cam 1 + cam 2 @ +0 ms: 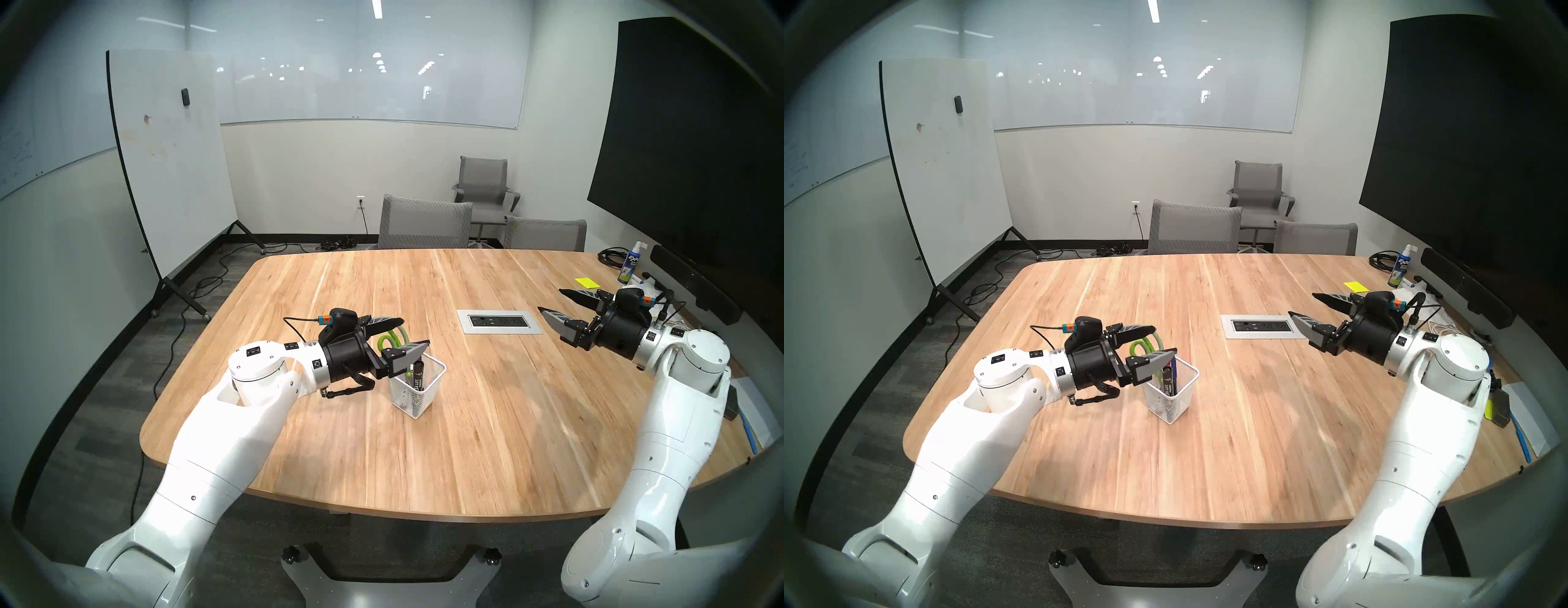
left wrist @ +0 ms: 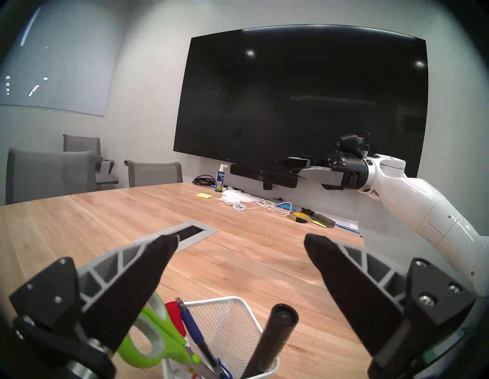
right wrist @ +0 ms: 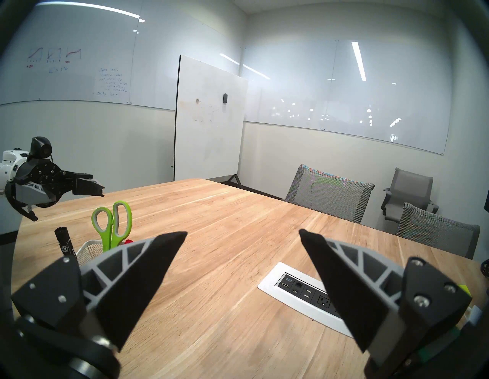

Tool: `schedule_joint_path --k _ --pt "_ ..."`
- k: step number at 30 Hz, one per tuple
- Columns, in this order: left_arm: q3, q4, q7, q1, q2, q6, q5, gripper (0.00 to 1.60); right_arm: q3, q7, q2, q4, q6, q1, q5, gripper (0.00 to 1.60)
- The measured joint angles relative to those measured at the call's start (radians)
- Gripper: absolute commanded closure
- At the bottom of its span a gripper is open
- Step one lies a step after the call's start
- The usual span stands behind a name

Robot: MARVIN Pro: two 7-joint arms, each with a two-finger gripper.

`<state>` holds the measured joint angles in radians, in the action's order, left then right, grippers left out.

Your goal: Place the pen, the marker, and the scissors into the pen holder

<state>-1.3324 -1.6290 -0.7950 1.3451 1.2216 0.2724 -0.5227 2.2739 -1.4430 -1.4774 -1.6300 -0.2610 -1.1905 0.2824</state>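
The pen holder (image 2: 238, 312) stood on the wooden bench (image 1: 466, 424), near the robot's left side. In it stood the scissors (image 2: 148, 341), green handles up, the blue pen (image 2: 194, 330), a black marker (image 2: 275, 336) leaning toward one corner, and something with a red end (image 2: 175, 317) between scissors and pen. White print ran along the marker's barrel, too small to read.

The left end effector (image 1: 413, 333) hung level just above the holder's rim, its fingers spread wide apart with nothing between them. The right end effector (image 1: 553, 303) hovered well off to the other side, above the bench, likewise spread and empty.

Farther out, a grey power and data panel (image 1: 499, 321) was set flush into the bench. At the far right edge stood a spray bottle (image 1: 629, 267) labelled "EXPO", next to a yellow sticky pad (image 1: 587, 282) and loose cables.

Beyond the bench were grey mesh chairs (image 1: 424, 223), a rolling whiteboard (image 1: 169, 161), a large dark screen (image 1: 687, 140) on the right wall, and glass boards on the walls; one bore faint handwriting and small graphs, illegible.
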Motion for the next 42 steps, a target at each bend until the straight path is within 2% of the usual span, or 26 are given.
schedule_joint_path --k 6,11,17,24,33,42 --pt "-0.048 -0.047 0.011 0.005 -0.022 0.008 -0.01 0.0 0.0 0.0 0.0 0.0 0.0 0.0 0.0 0.0" --pt "-0.084 -0.09 0.02 0.037 -0.051 0.006 -0.011 0.0 0.0 0.0 0.0 0.0 0.0 0.0 0.0 0.0" --pt "-0.138 -0.154 0.039 0.105 -0.095 -0.013 -0.006 0.0 0.0 0.0 0.0 0.0 0.0 0.0 0.0 0.0" --pt "-0.244 -0.191 0.059 0.203 -0.138 -0.052 -0.018 0.0 0.0 0.0 0.0 0.0 0.0 0.0 0.0 0.0" --pt "-0.319 -0.253 0.101 0.312 -0.137 -0.111 -0.008 0.0 0.0 0.0 0.0 0.0 0.0 0.0 0.0 0.0" --pt "-0.334 -0.277 0.124 0.367 -0.123 -0.137 0.008 0.0 0.0 0.0 0.0 0.0 0.0 0.0 0.0 0.0"
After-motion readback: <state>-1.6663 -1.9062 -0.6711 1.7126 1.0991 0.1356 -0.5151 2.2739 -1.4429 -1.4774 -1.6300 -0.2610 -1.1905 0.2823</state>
